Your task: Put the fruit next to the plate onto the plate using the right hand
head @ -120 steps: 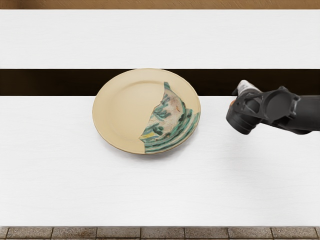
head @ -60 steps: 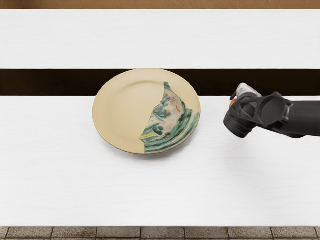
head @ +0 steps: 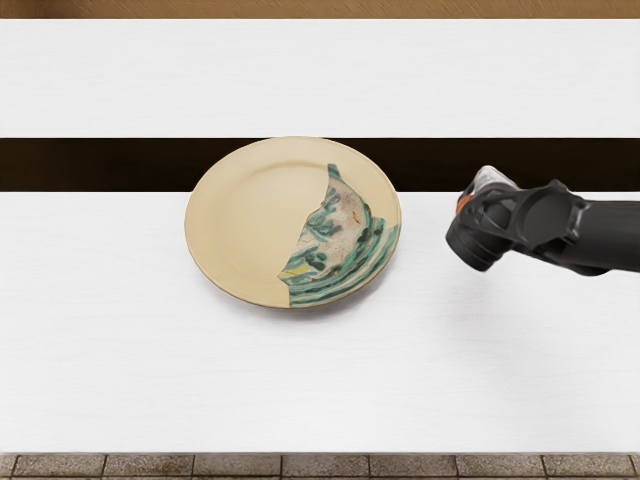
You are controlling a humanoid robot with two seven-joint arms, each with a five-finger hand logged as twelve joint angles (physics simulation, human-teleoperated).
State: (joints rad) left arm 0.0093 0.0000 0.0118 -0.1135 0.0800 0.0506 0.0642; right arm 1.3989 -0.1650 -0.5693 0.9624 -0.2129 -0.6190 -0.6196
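Observation:
A round cream plate (head: 250,215) with a green patterned patch on its right part lies on the white table, centre left. My right hand (head: 478,222) reaches in from the right edge and sits just right of the plate, a short gap from its rim. It is curled over the fruit (head: 463,201), of which only a small orange sliver shows at the hand's upper left. A pale fingertip (head: 490,178) pokes out above the dark wrist. The rest of the fruit is hidden under the hand.
A dark gap (head: 100,165) runs across the table behind the plate, with a second white surface (head: 320,80) beyond it. The table's front edge (head: 320,452) lies near the bottom, over a tiled floor.
My right hand has shifted a few pixels left toward the plate, and the orange sliver has moved with it. The plate has not moved.

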